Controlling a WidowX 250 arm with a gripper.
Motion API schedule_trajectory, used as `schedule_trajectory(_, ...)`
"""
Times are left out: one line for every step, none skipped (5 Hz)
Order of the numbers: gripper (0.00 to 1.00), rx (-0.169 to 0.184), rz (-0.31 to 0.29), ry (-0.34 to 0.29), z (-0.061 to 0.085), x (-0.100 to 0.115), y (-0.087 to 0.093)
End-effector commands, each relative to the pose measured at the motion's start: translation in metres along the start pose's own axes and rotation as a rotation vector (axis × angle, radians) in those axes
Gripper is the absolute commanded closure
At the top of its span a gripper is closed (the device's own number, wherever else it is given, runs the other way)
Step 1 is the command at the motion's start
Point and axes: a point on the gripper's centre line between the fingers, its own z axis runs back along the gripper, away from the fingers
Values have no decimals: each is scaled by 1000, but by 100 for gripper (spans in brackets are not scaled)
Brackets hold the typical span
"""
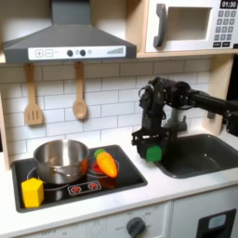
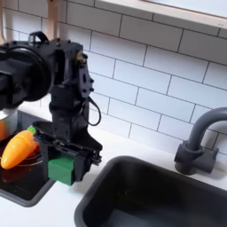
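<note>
A toy kitchen with white tile walls; the gripper [image 1: 152, 151] hangs low over the counter between the stove [image 1: 130, 173] and the sink [image 1: 206, 158], its jaws clamped on a green block [image 2: 62, 168]. Just left in the first exterior view, a carrot [image 1: 107, 164] lies beside the pot [image 1: 60, 159].

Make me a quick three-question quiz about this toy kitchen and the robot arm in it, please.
1. True or false: the gripper is closed on a green block.
2. What lies on the stove right of the pot: A banana, B carrot, C spoon?
3. Which yellow thing sits at the stove's front corner on the first exterior view's left?

Key: 1 true; 2 B; 3 the yellow block.
</note>
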Motion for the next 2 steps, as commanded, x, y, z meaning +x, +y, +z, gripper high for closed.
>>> schedule_trajectory(100, 18, -5, 5, -7, 5, 0)
schedule_trajectory(100, 30, -16, 4, -9, 8, 1)
